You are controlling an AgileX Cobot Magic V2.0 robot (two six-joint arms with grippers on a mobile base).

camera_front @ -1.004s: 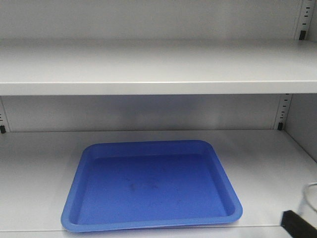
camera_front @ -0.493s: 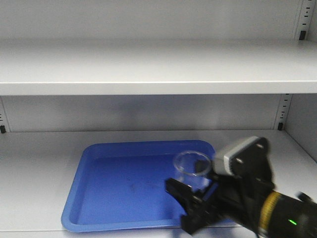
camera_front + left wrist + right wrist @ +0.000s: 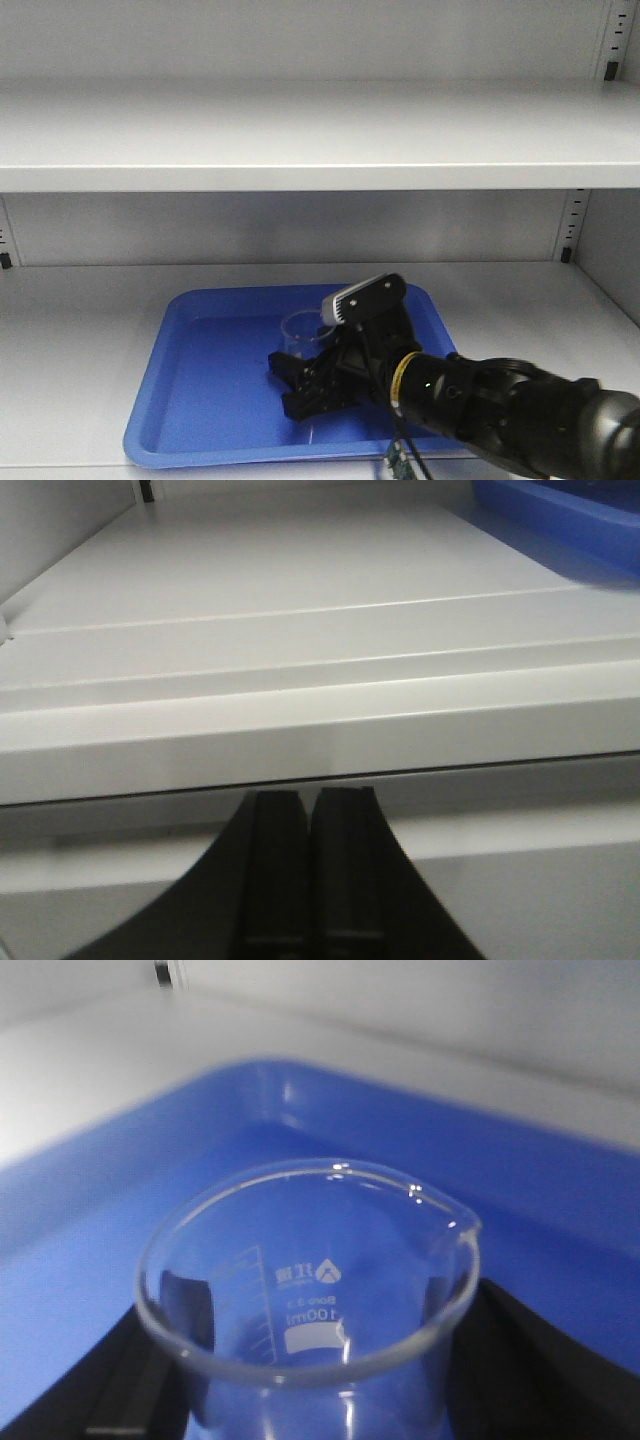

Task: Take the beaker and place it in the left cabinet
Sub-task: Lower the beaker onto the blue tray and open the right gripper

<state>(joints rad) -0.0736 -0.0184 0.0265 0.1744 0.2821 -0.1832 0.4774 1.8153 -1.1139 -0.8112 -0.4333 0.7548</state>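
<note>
Arm (image 3: 500, 400) low across blue tray (image 3: 200, 380), right gripper (image 3: 298, 382) around beaker (image 3: 303, 332).

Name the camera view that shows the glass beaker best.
Right wrist view: the small clear glass beaker fills it, rim, spout and 100ml print legible. Front view shows it small, partly behind the right gripper over the blue plastic tray. Left wrist view shows none.

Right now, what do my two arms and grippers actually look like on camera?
The right arm is glossy black and rounded, with a yellow band and a silver-grey camera box on top. The right gripper has black fingers; a thin cable hangs below. The left gripper shows two flat black fingers.
</note>
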